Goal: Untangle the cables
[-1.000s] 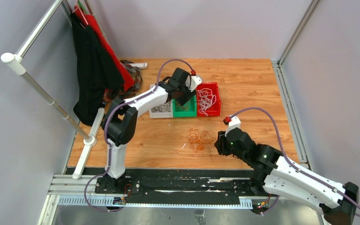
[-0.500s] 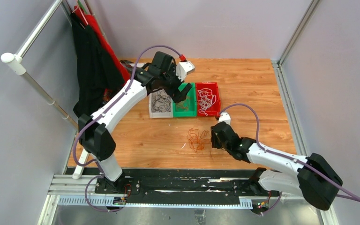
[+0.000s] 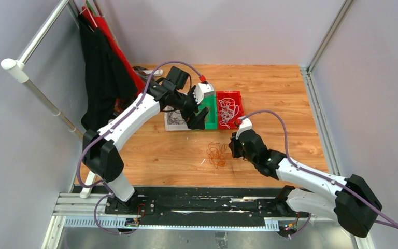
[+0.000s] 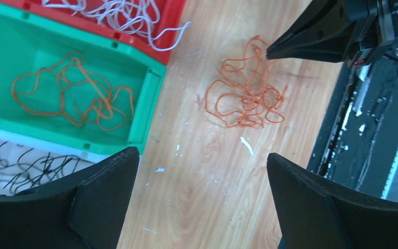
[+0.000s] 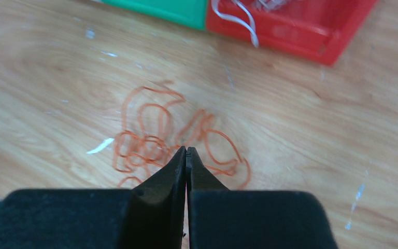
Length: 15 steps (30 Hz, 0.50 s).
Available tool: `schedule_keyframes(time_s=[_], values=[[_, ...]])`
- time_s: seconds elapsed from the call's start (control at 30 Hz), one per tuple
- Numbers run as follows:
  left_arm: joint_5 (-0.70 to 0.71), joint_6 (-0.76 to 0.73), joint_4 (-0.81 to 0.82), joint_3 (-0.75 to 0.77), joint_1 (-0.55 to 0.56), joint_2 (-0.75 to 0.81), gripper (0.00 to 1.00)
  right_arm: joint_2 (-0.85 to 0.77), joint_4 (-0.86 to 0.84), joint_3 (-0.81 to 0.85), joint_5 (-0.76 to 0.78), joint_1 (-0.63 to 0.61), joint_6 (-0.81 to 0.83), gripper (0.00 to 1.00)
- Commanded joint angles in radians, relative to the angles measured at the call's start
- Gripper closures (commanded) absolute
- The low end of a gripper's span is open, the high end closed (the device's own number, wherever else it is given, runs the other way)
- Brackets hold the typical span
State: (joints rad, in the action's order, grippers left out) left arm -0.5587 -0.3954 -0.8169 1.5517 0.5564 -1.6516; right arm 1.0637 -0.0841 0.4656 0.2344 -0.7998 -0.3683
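A tangle of orange cables [image 3: 216,154] [image 4: 246,96] [image 5: 158,137] lies on the wooden table in front of three bins. More orange cables [image 4: 72,93] lie in the green bin [image 3: 210,123], white ones [image 4: 119,10] in the red bin [image 3: 238,110], and black ones [image 4: 20,168] in the white bin [image 3: 169,126]. My left gripper [image 3: 199,118] [image 4: 202,155] hangs wide open and empty over bare wood beside the green bin. My right gripper [image 3: 232,149] [image 5: 186,149] is shut at the tangle's right edge, its tips hovering above the strands.
Black and red clothes [image 3: 103,67] hang from a white rack at the left. A braided cord bundle by the rack's foot [image 3: 146,74] lies behind the bins. The black base rail [image 3: 197,203] runs along the near edge. White flecks dot the wood.
My left gripper opened wide and swung from over the bins toward the near side. My right arm reached forward to the orange tangle and its jaws closed there.
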Motion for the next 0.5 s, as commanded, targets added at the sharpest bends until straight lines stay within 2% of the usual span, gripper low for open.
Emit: schedule_keyframes(time_s=[0.0,0.03,0.13,0.2,0.27,0.3,0.37,0.47], values=[[-0.172,-0.048,-0.009,-0.019,-0.007,0.043,0.03,-0.066,-0.022,0.075,-0.159,0.013,0.073,0.99],[-0.199,-0.063,-0.008,-0.024,-0.007,0.046,0.03,-0.077,-0.018,0.088,-0.215,0.013,0.076,0.99],[-0.249,-0.09,-0.008,-0.036,-0.001,0.045,0.04,-0.1,0.051,0.138,-0.24,0.013,0.08,0.99],[-0.247,-0.089,-0.008,-0.03,0.0,0.033,0.04,-0.102,0.114,0.153,-0.102,0.013,0.063,0.98],[-0.244,-0.093,-0.009,-0.025,0.001,0.024,0.05,-0.081,0.142,0.141,0.022,0.013,0.053,0.75],[-0.242,-0.095,-0.009,-0.025,0.0,0.022,0.05,-0.068,0.148,0.132,0.047,0.017,0.051,0.68],[-0.233,-0.091,-0.009,-0.027,0.0,0.022,0.05,-0.024,0.144,0.118,0.058,0.026,0.047,0.6],[-0.212,-0.097,-0.009,-0.035,0.001,0.036,0.03,0.045,0.128,0.113,0.055,0.043,0.033,0.53]])
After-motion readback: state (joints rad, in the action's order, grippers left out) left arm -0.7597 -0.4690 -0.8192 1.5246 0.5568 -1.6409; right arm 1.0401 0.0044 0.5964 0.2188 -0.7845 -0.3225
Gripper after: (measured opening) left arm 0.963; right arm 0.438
